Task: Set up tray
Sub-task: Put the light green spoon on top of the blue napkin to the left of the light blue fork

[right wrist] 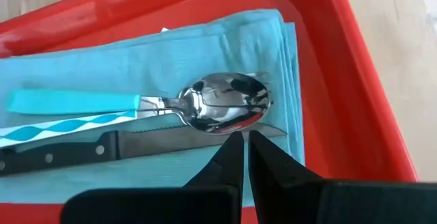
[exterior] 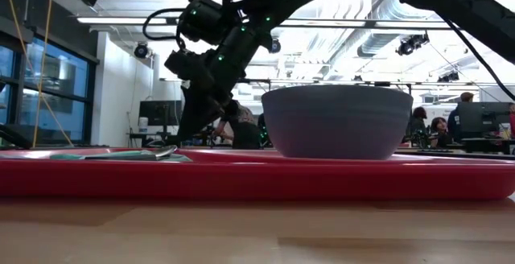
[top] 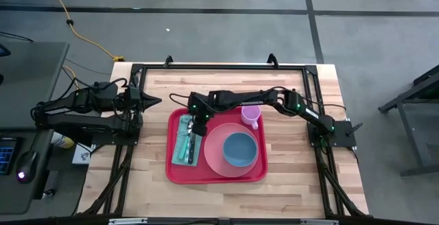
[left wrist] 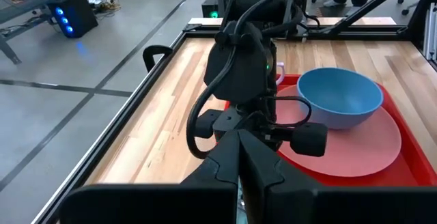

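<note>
Grey concrete floor [top: 206, 33] all around, crossed by dark seams, with a yellow cable [top: 65, 12] snaking over it. Tall windows [exterior: 32, 95] on one side, exposed ducts [exterior: 386, 14] and strip lights overhead. Desks with monitors [exterior: 153, 113] further back, people [exterior: 438, 127] seated there.

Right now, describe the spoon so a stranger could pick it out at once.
Find the red tray in the middle of the table. Along its left side lies a folded teal napkin carrying the cutlery. The spoon is the piece with the shiny rounded bowl and plain teal handle, lying beside a black-handled serrated knife.
</note>
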Action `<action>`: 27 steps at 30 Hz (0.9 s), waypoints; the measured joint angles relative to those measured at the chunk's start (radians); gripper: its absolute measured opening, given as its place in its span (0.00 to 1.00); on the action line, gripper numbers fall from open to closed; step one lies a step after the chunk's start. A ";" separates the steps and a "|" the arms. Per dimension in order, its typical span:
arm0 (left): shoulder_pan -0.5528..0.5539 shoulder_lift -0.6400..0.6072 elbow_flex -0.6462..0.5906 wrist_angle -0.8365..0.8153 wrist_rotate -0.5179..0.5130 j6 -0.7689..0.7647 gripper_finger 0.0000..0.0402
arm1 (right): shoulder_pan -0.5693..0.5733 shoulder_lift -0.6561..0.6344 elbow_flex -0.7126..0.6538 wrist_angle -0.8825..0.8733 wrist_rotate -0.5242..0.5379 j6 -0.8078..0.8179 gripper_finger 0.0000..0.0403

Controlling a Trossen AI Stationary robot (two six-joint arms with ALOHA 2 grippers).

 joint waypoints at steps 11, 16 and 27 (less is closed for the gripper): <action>0.000 0.000 0.000 -0.001 0.000 0.000 0.09 | -0.004 0.017 0.000 -0.017 0.007 0.073 0.00; 0.000 0.000 0.000 -0.004 0.000 0.000 0.09 | -0.004 0.018 0.000 -0.012 0.007 0.074 0.00; 0.000 0.000 0.000 -0.008 0.001 0.000 0.09 | 0.001 0.048 0.000 0.033 -0.029 0.084 0.00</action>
